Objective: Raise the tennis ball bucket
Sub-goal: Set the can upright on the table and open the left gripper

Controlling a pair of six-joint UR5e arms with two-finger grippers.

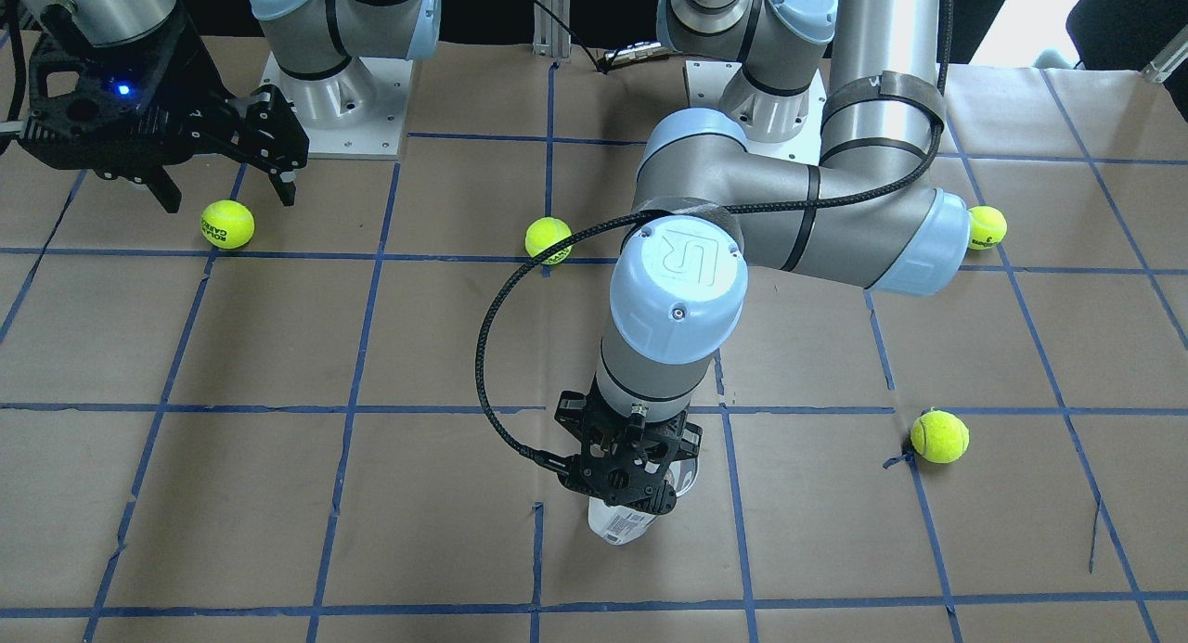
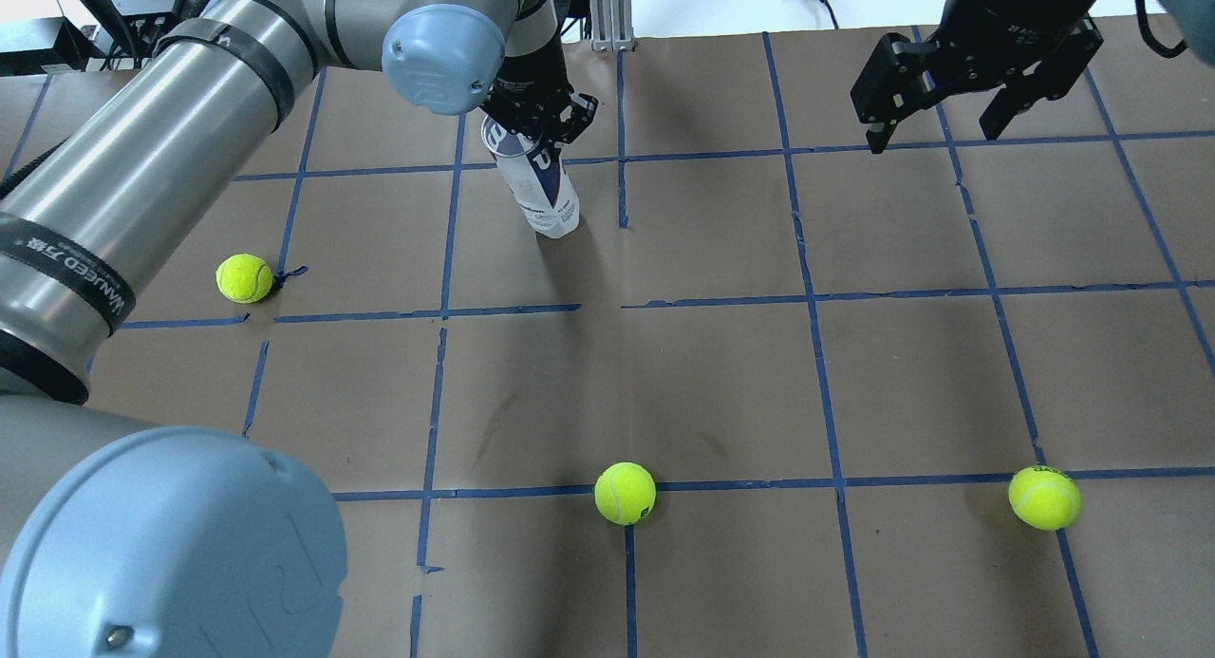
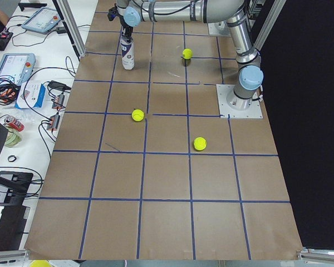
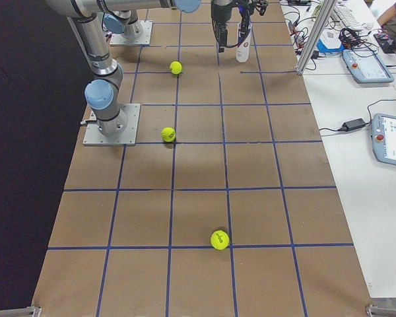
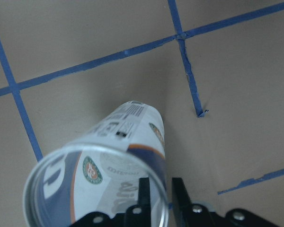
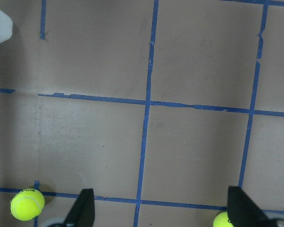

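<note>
Left gripper (image 5: 162, 183) is noted opening around the open rim wall (one finger inside, one outside) of the tennis ball bucket (image 5: 132, 130), long axis near vertical below the jaws, at the far side of the table (image 2: 721, 383); right gripper (image 2: 935, 134) is held spread, empty, well apart.

From the front we saw only the lower end of the tennis ball bucket (image 1: 620, 524); the left gripper (image 1: 624, 459) hid the rest. The right wrist view cropped one ball (image 6: 220, 221) at its bottom edge.
</note>
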